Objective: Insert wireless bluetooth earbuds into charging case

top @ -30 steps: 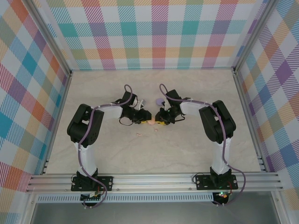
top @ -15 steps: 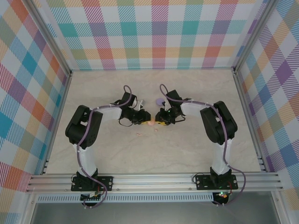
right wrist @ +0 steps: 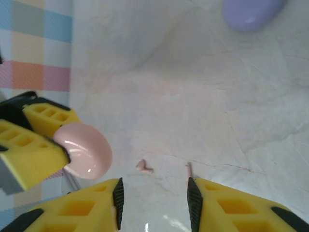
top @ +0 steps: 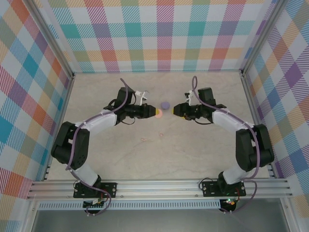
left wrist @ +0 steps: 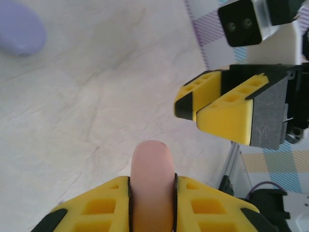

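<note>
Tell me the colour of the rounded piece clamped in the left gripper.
Pale pink and glossy; the disc shows best in the right wrist view.

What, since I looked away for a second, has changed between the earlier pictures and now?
The two grippers, which met at the pink case, have drawn apart and risen higher above the table. The left gripper took the pink case along, shut on it. The right gripper has opened and is empty. The purple case and the two tiny pink earbuds stayed where they lay.
</note>
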Tool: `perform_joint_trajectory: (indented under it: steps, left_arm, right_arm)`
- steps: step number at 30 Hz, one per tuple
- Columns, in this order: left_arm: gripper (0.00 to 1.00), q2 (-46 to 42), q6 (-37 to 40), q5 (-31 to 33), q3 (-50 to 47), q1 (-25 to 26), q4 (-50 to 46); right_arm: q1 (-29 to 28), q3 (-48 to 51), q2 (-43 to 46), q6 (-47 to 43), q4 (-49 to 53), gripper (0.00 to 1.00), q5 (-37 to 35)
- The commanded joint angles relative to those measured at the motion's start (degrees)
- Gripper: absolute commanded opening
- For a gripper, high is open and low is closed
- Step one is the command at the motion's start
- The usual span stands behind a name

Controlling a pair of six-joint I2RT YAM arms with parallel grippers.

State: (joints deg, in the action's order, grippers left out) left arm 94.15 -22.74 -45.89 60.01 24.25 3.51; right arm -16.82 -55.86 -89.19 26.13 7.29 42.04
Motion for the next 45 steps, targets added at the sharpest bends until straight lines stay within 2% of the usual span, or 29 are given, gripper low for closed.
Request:
perform_joint_trajectory:
  steps: [1,6,14,23,29,36,41,45]
  left_arm:
    - [0.19,-4.8,3.3,-5.3,-0.4,0.2,3.5]
    - [0.20,-9.2,6.0,-7.3,0.2,2.0,1.7]
    - [0.21,-12.0,9.8,-10.1,3.5,6.3,-3.5]
    - [0.21,-12.1,11.3,-9.5,4.9,7.1,-6.3]
    - [0.21,-12.1,11.3,-9.4,5.3,7.2,-6.6]
    - [0.21,-12.0,11.1,-9.3,5.4,7.2,-6.5]
    - [0.30,-12.1,10.2,-8.0,5.2,7.3,-6.0]
    - [0.36,-12.6,7.6,-7.1,3.9,7.3,-3.3]
  right_arm:
    - [0.0,0.7,4.6,-7.7,-3.1,0.51,10.6]
    - [-0.1,-0.3,9.1,-9.9,-2.2,0.59,16.2]
    - [-3.2,-4.5,10.2,-15.6,4.0,0.59,20.6]
    - [-3.8,-4.9,11.5,-16.6,5.2,0.50,21.1]
    - [-3.9,-4.7,11.8,-16.8,5.3,0.36,21.3]
    - [-4.1,-5.0,11.6,-16.7,5.6,0.27,21.6]
    - [-4.1,-4.5,12.2,-15.8,4.5,0.21,20.3]
    - [-4.1,-3.9,12.9,-14.1,2.4,0.20,19.0]
